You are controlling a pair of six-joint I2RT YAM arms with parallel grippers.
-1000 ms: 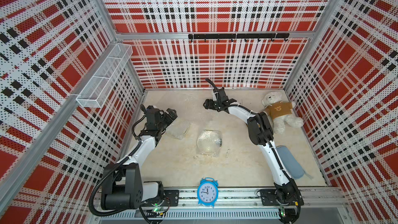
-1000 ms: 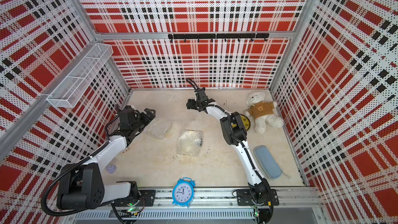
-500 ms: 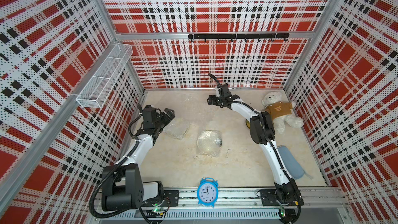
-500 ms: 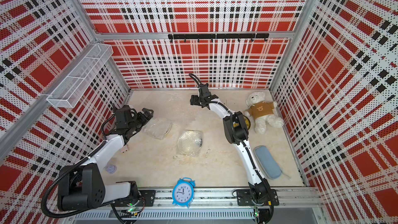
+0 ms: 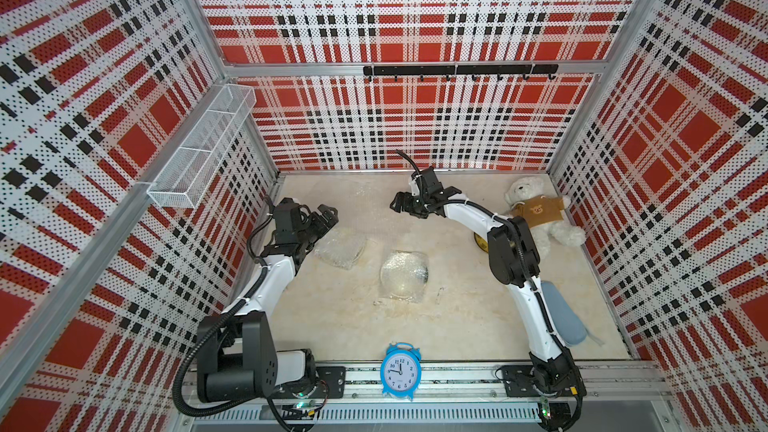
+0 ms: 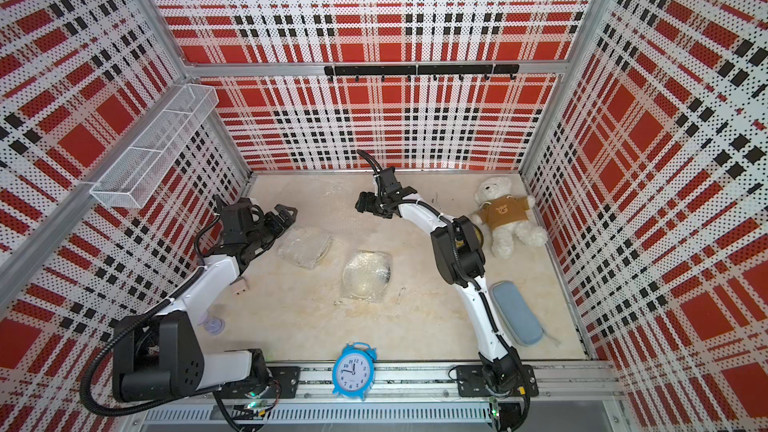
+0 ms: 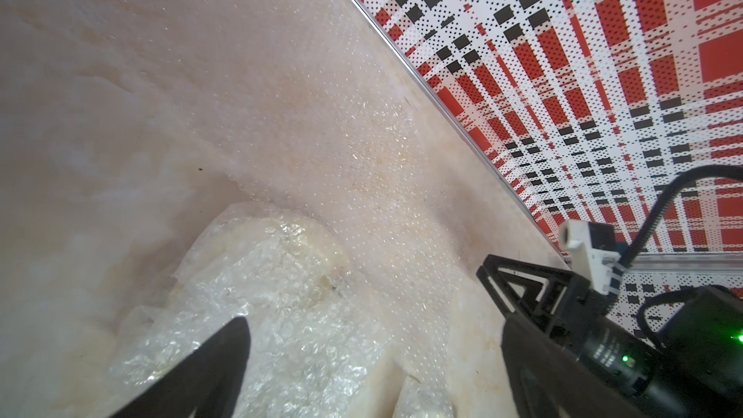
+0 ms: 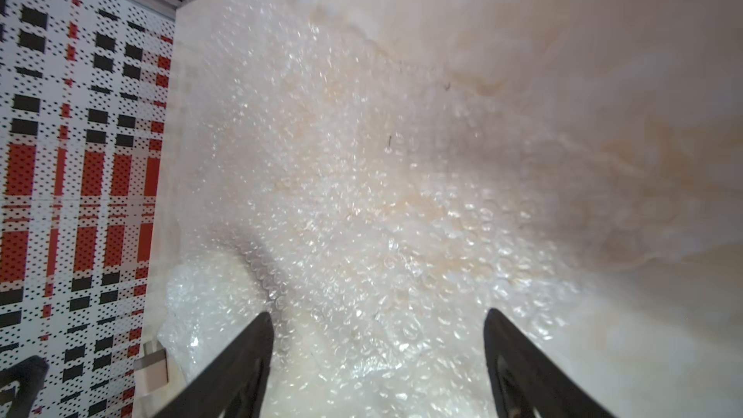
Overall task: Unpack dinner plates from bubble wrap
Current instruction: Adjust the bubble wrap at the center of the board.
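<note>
Hovering open, empty: left end effector (image 5: 330, 218) at edge of clear crinkly bubble-wrap bundle (image 5: 340, 248) holding cream round plate, 10 o'clock of beige surface (image 5: 332, 317) centre; second wrapped plate (image 5: 404, 275) at centre. Right end effector (image 5: 400, 209), jaws apart, over loose flat bubble-wrap sheet (image 8: 362, 195), 12 o'clock. Risk: pinching plate with film, dragging it. Yellow plate (image 5: 480, 241) mostly hidden behind right arm (image 5: 511, 259)

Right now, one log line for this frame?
left fingers: open, near left wrapped plate | right fingers: open, over loose bubble wrap | middle wrapped plate: untouched | yellow plate: unwrapped, beside bear
</note>
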